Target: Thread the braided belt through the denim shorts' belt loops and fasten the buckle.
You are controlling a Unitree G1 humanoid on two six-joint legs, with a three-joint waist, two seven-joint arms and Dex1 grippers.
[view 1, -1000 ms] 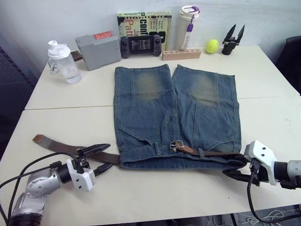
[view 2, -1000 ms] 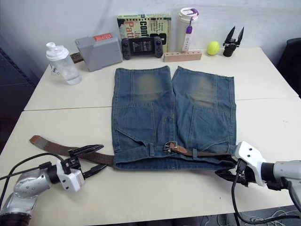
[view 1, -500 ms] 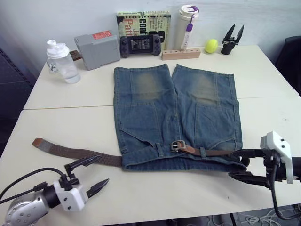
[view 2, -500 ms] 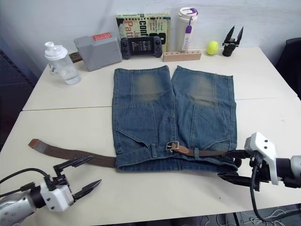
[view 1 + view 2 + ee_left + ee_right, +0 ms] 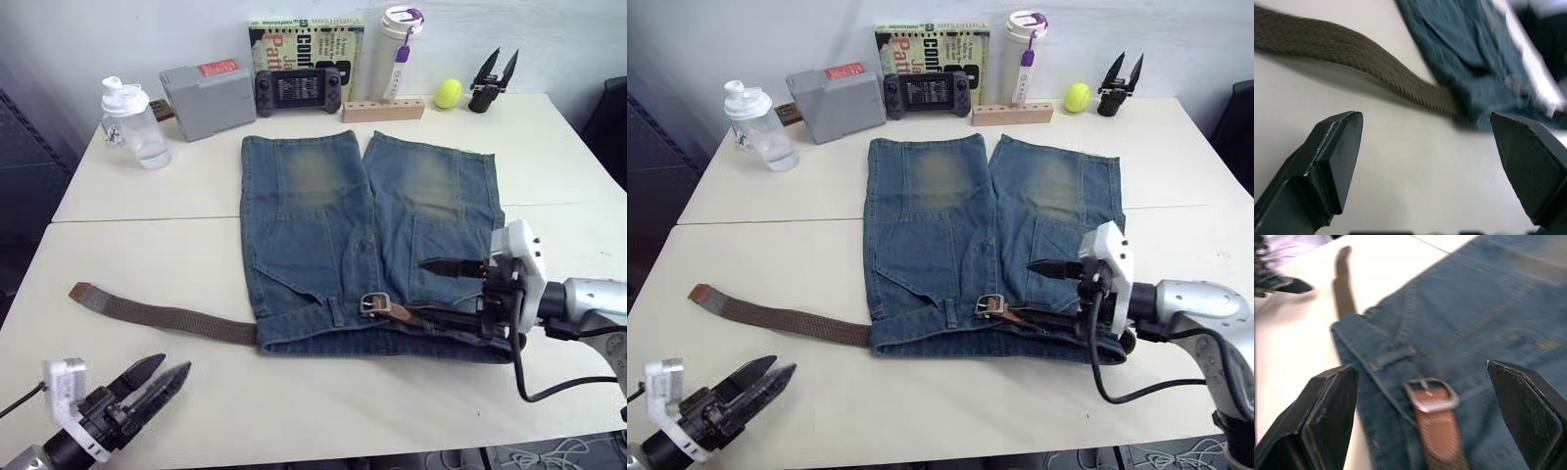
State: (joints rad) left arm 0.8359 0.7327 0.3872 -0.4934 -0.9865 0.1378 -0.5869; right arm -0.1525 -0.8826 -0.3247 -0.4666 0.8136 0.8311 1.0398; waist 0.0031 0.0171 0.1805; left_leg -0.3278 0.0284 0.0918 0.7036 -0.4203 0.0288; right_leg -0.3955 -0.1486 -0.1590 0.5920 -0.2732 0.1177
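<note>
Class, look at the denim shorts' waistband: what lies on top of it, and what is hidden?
The buckle and brown strap lie on the denim shorts; the braided belt disappears under the waistband edge, its path inside covered.

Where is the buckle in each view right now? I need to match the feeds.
Left eye: buckle at the denim shorts' waistband, mid-front.
Right eye: same spot, just ahead of the right gripper.
Left wrist: not in it.
Right wrist: centred, low.
Shared landmark: the braided belt trailing out to the left.

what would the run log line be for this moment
left claw: open, over bare table, off belt | right claw: open, over shorts near buckle | belt: partly threaded, tail out robot's left side | buckle: not fastened
</note>
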